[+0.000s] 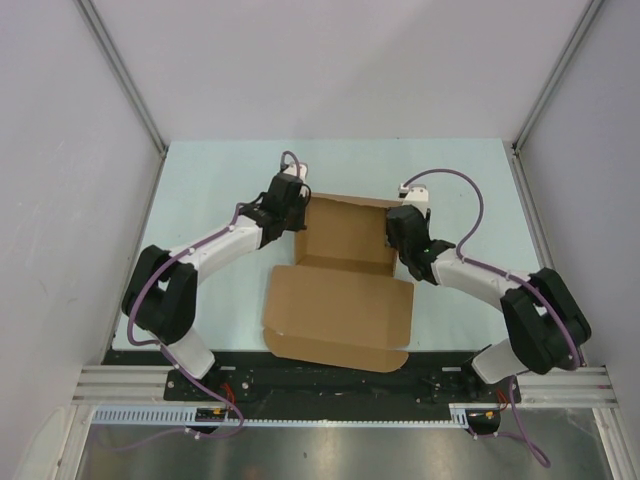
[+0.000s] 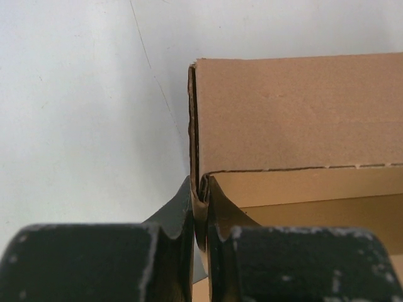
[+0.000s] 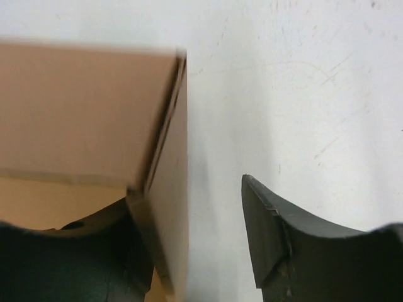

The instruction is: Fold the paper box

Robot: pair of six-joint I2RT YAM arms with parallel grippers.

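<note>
On the table, from above: the box sits about mid-table. Its tray half has the walls stood up toward the far edge, and the lid panel lies flat toward the near edge.
Left gripper, from above: the left gripper is at the tray's far-left corner, on the left wall.
Right gripper, from above: the right gripper is at the tray's right wall, roughly opposite.
Left wrist view: the left gripper is pinched together on the upright wall of the box, right by the corner. Only thin cardboard sits between the fingers.
Right wrist view: the right gripper has its jaws apart. One finger is inside the tray, up against the wall of the box. The other is outside with bare table showing in the gap, so it's gripping nothing.
Handling, my guess: light, thin cardboard, stiff across the panels and floppy at the creases. The walls probably spring back if let go, it'll likely skate on that smooth top, and a hard pinch would dent it.
Where I'd grab: the top edges of the walls near the corners, pinching across the thickness. For the lid I'd take its free near edge, not mid-panel.
</note>
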